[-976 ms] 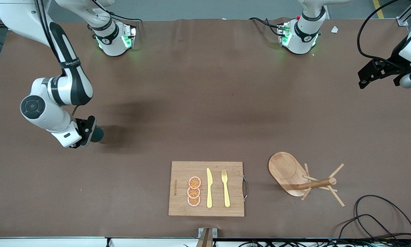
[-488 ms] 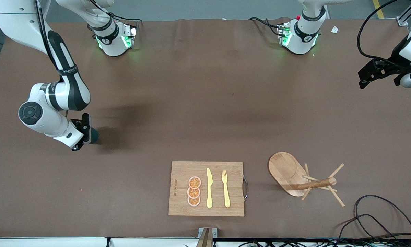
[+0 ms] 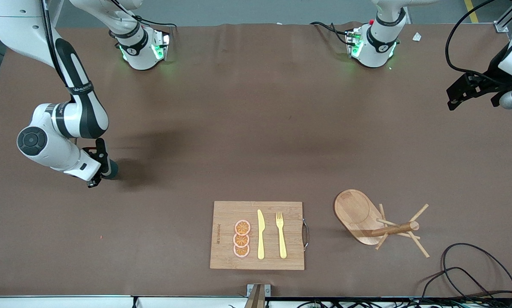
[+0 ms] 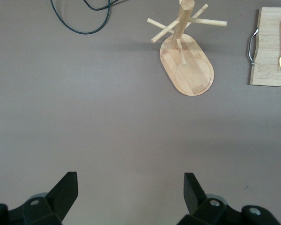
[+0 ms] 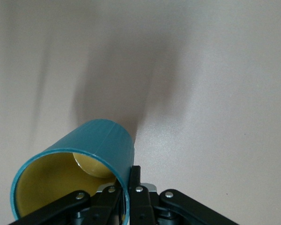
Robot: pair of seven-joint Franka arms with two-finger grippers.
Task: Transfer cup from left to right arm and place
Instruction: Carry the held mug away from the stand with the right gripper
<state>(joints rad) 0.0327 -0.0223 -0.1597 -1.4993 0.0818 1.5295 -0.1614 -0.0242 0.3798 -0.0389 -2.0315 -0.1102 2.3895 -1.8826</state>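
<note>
The cup [image 3: 113, 169] is dark teal with a yellowish inside [image 5: 79, 159]. It is tilted on its side, mouth toward the wrist camera, just over the bare table toward the right arm's end. My right gripper [image 3: 104, 166] is shut on its rim, one finger inside the wall and one outside [image 5: 130, 172]. The handle is hidden. My left gripper [image 3: 456, 99] hangs open over the left arm's end of the table, and nothing lies between its black fingers [image 4: 131, 185].
A wooden peg rack [image 3: 358, 214] [image 4: 187, 65] stands toward the left arm's end, near the front camera. Beside it a cutting board [image 3: 224, 214] [image 4: 271, 70] carries orange slices [image 3: 242, 238], a yellow knife [image 3: 260, 235] and a fork [image 3: 281, 235]. Black cable [image 3: 474, 265] loops at the corner.
The right arm has carried the cup a little farther toward its own end of the table. The left arm has not moved.
</note>
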